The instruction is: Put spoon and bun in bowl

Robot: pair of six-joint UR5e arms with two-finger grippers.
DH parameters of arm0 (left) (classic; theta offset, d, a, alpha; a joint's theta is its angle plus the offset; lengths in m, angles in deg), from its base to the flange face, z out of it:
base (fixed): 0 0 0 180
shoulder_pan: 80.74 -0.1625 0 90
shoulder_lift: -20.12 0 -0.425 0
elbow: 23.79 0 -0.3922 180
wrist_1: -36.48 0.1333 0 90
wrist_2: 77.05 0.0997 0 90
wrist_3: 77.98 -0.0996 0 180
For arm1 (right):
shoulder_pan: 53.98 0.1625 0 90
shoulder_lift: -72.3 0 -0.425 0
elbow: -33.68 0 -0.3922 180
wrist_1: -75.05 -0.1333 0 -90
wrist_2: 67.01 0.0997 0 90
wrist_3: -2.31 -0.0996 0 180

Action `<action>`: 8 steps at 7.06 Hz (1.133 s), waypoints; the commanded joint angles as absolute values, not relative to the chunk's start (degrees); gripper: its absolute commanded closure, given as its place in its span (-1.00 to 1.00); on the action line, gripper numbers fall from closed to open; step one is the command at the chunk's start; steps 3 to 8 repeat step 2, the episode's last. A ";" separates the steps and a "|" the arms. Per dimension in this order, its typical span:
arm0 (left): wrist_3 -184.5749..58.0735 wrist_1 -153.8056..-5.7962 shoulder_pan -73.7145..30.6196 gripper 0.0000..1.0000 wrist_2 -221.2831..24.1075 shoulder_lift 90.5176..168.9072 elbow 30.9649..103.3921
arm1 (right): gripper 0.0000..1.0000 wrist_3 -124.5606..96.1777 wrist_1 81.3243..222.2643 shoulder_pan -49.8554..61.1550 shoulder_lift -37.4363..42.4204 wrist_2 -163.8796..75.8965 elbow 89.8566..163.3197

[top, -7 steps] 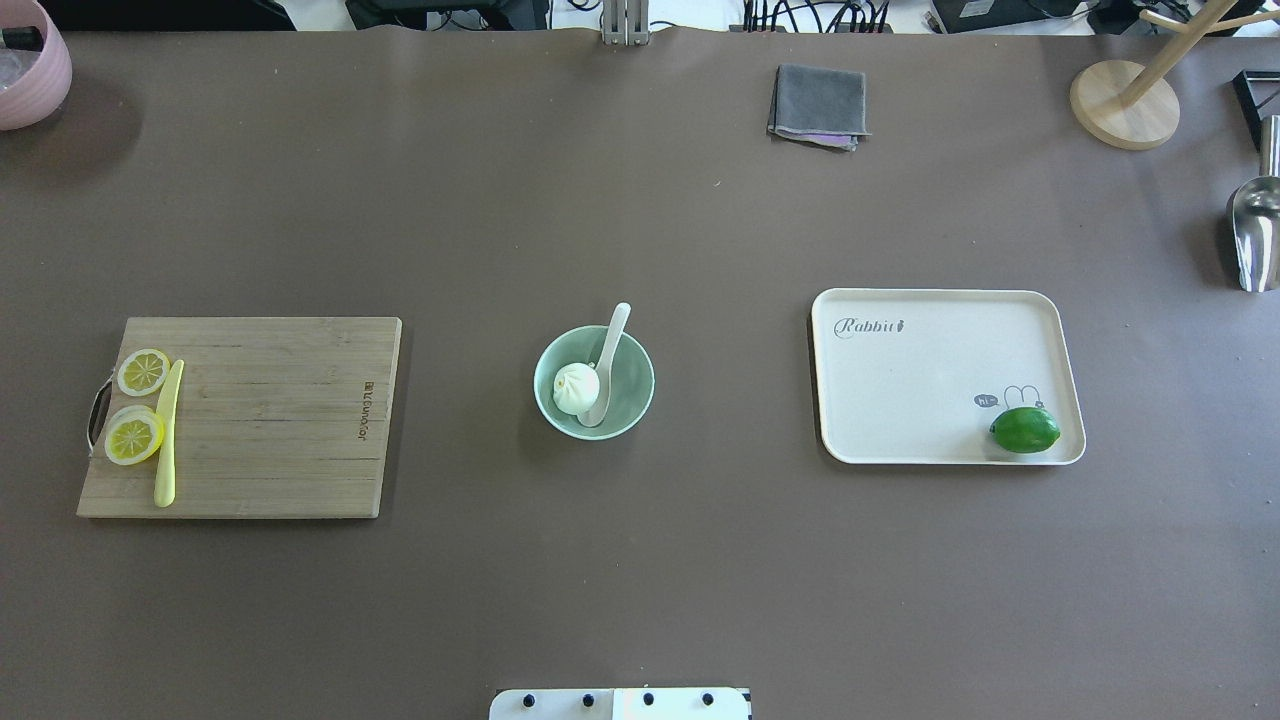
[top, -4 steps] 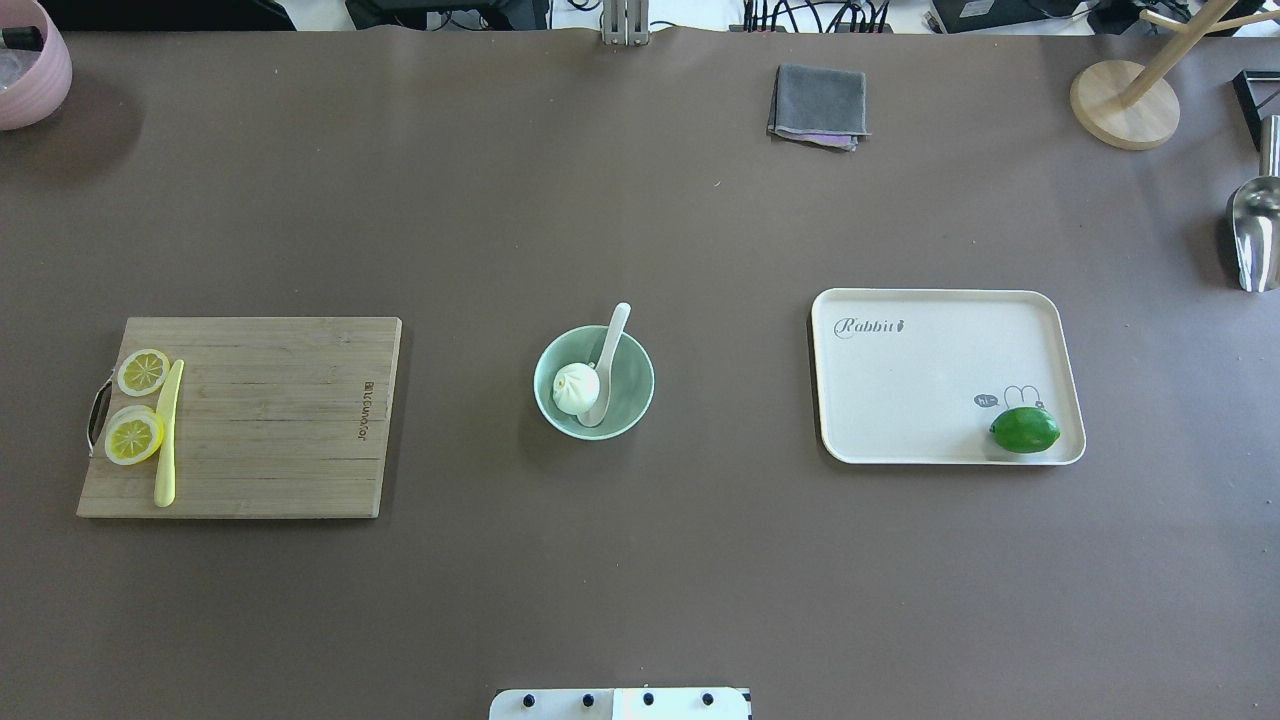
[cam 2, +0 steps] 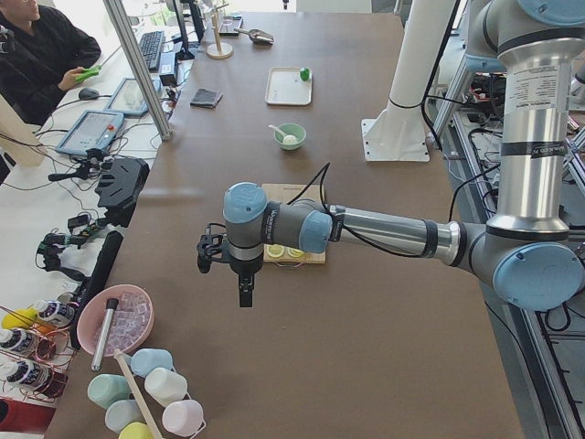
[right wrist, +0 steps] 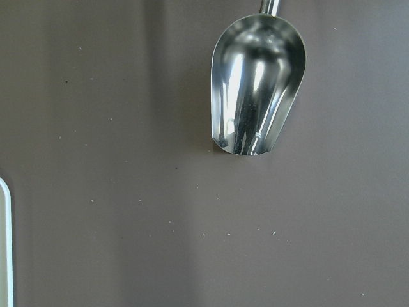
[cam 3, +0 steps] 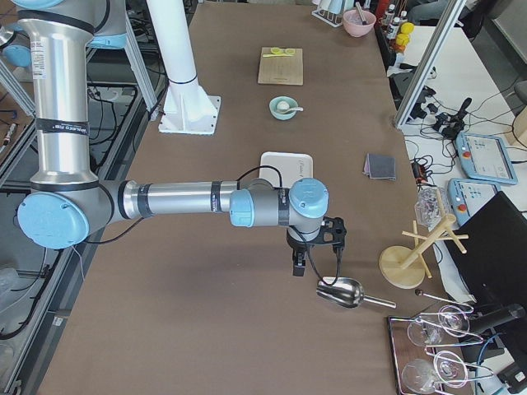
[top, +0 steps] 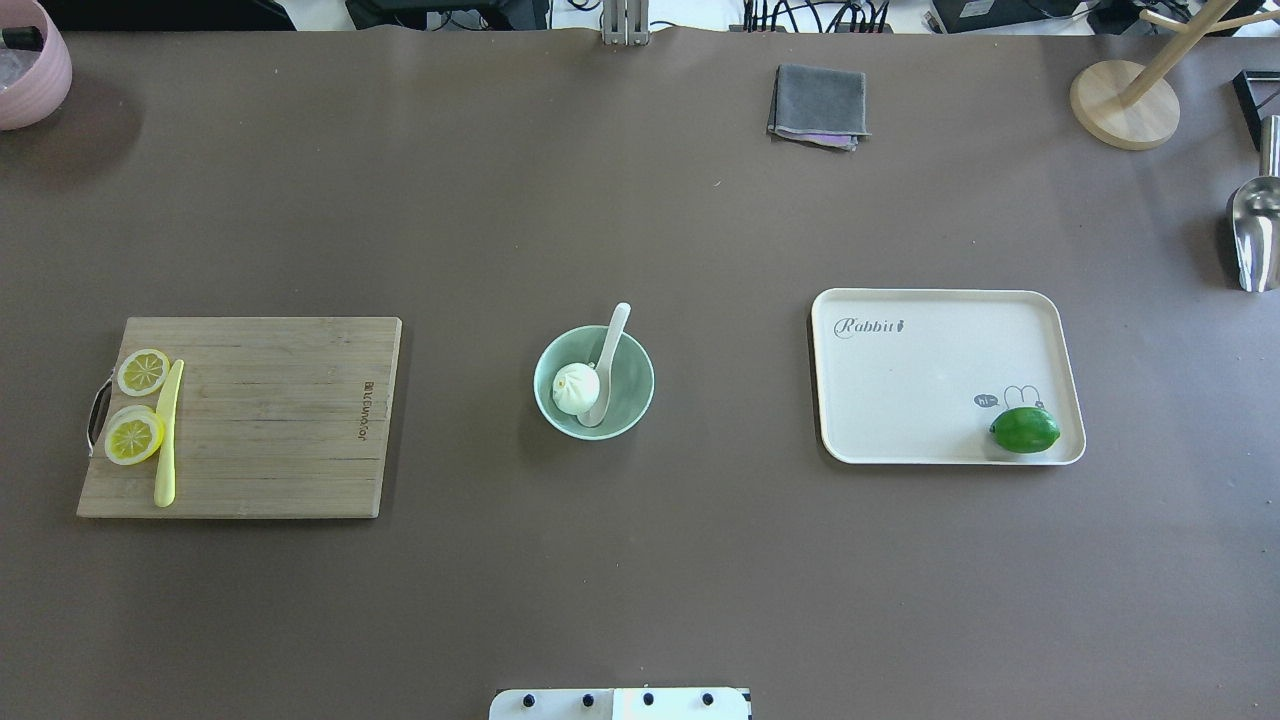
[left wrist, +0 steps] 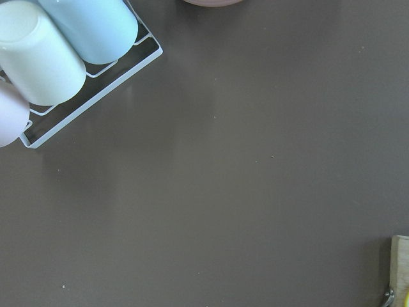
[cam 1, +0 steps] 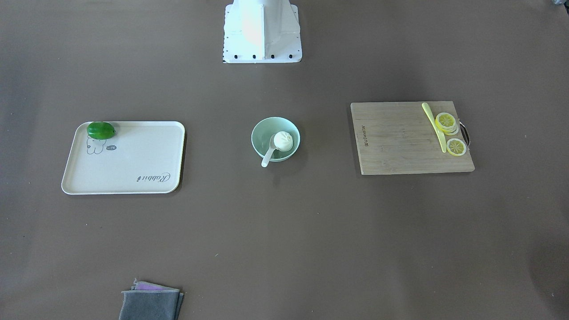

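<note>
Soft-looking bun (top: 576,388) and slick, likely chippable soup spoon (top: 610,355) sit in the mint-green bowl (top: 634,382), handle over the rim offering a hold; left end effector (cam 2: 244,294) and right end effector (cam 3: 298,266) hang well away, can't tell if open.

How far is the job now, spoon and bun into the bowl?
Done: the bun lies in the bowl, and the spoon rests inside beside it, handle over the rim. In hand: nothing; the left arm and right arm are far from the bowl. Left: nothing visible.
</note>
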State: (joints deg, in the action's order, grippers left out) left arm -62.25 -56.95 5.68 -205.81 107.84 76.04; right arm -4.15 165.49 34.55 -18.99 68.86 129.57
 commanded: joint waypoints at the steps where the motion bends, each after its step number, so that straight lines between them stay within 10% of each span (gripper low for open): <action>1: -62.25 -56.95 5.74 -0.96 -205.81 107.57 76.14 | -1.00 -4.19 165.40 34.35 -18.93 68.95 129.66; 8: -62.25 -56.95 5.74 -0.96 -205.81 107.57 76.23 | -1.00 -4.19 165.40 34.35 -18.93 68.78 129.57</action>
